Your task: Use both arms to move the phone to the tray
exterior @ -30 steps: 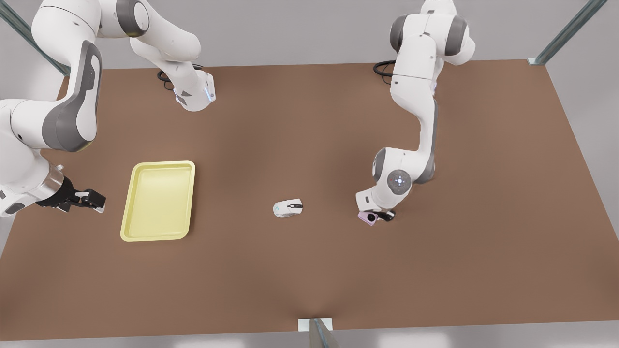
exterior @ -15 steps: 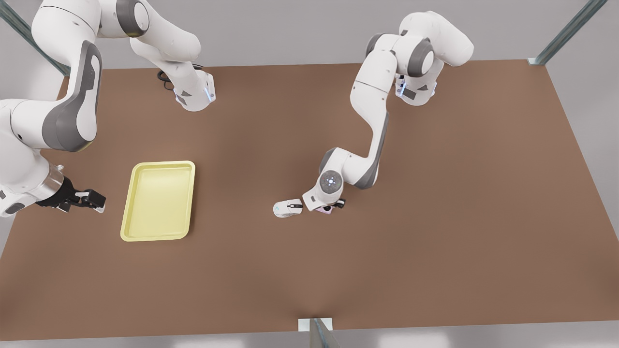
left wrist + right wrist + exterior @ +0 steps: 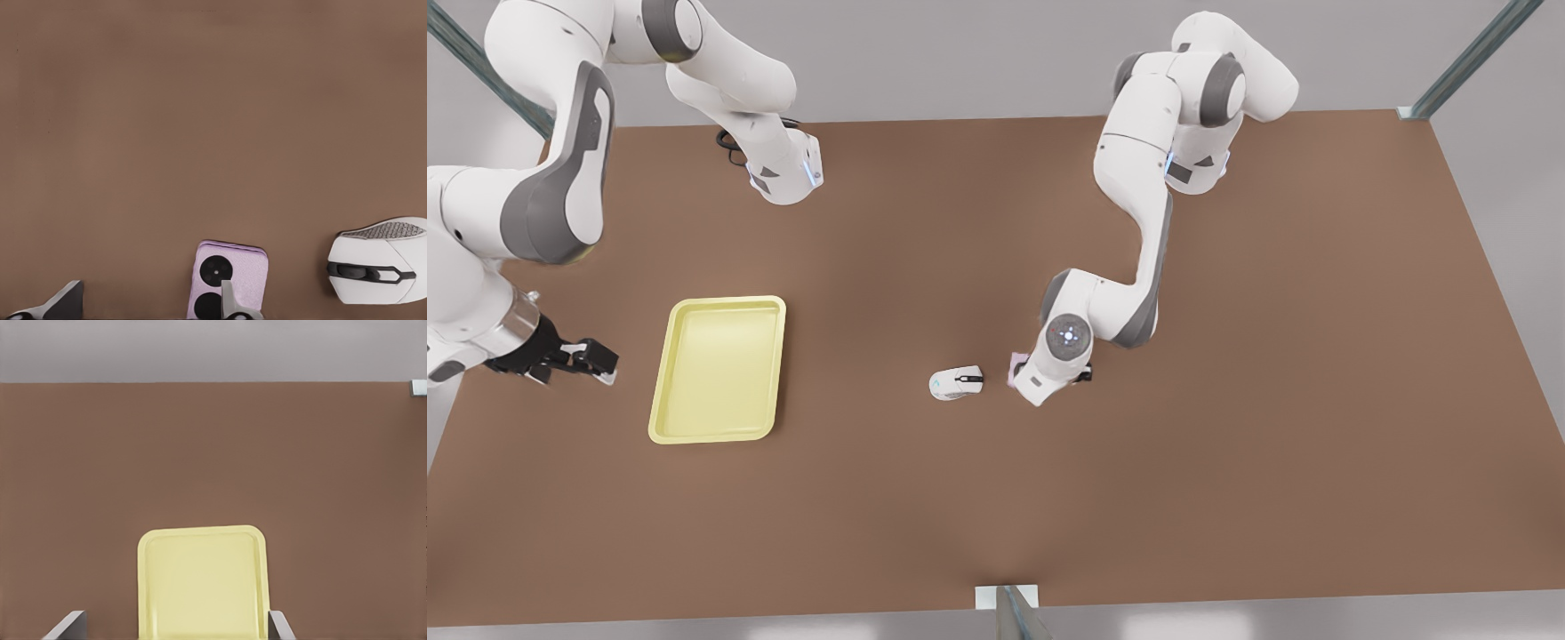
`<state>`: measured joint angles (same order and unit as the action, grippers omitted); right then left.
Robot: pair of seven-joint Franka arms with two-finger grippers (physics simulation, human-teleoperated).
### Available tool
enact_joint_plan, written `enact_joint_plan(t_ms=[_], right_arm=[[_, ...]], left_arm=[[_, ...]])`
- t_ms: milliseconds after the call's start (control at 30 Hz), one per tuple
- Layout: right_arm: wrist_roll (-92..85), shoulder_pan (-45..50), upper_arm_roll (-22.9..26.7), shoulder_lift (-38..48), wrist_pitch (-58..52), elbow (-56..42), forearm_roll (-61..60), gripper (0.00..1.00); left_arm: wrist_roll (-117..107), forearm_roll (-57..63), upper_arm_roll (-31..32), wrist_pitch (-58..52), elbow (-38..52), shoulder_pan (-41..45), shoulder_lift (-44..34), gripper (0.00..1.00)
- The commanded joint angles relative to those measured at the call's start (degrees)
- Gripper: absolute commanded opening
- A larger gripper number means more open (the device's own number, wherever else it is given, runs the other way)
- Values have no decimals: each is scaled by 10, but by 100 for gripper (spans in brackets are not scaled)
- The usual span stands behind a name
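In the front view the left tool [image 3: 1054, 380] sits low over the bench [image 3: 1227, 444], just to the front view's right of the white mouse [image 3: 956, 383], with a sliver of the pink phone [image 3: 1016, 369] peeking out beside the wrist; I judge the phone has been brought toward the middle so the other arm can reach it. The right tool [image 3: 591, 360] waits beside the pale yellow tray [image 3: 719, 369], well apart from the phone. In the left wrist view the phone [image 3: 230, 279] lies flat on the bench, one fingertip [image 3: 229, 299] over it, the other [image 3: 63, 300] well off to the side, so the tool is released and spread wide. In the right wrist view the tool's fingers [image 3: 67, 625] are also spread, framing the tray [image 3: 200, 583] ahead.
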<state>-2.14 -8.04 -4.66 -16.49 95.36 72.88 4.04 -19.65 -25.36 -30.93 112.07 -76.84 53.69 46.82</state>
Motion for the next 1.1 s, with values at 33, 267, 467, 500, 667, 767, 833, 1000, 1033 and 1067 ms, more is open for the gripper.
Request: enact_joint_plan(t_ms=[33, 267, 467, 500, 667, 767, 833, 1000, 1033, 1067], right_arm=[[1, 2, -2, 6, -10, 2, -1, 100], [0, 101, -2, -14, -58, 5, -8, 100], [155, 233, -4, -65, -55, 12, -52, 100], [165, 263, 4, -72, -29, 17, -59, 100], [473, 470, 125, -188, 22, -55, -93, 100], [654, 486, 95, -289, 62, -158, -98, 100], [740, 486, 62, -335, 130, -180, -97, 100], [827, 490, 52, -364, 132, -191, -86, 100], [867, 490, 52, -368, 134, -188, -87, 100], [870, 490, 51, -373, 141, -188, -88, 100]], left_arm=[[167, 7, -56, -170, 0, -65, -55, 100], [306, 100, -81, -339, 77, -181, -222, 100], [228, 295, 330, -313, 22, -469, -329, 100], [228, 296, 331, -306, 12, -475, -330, 100], [228, 298, 325, -279, 18, -469, -295, 100], [229, 296, 323, -281, 17, -470, -292, 100], [230, 295, 323, -281, 17, -470, -287, 100], [232, 295, 323, -280, 18, -471, -281, 100], [232, 295, 323, -280, 18, -472, -278, 100], [231, 295, 323, -280, 17, -472, -277, 100]])
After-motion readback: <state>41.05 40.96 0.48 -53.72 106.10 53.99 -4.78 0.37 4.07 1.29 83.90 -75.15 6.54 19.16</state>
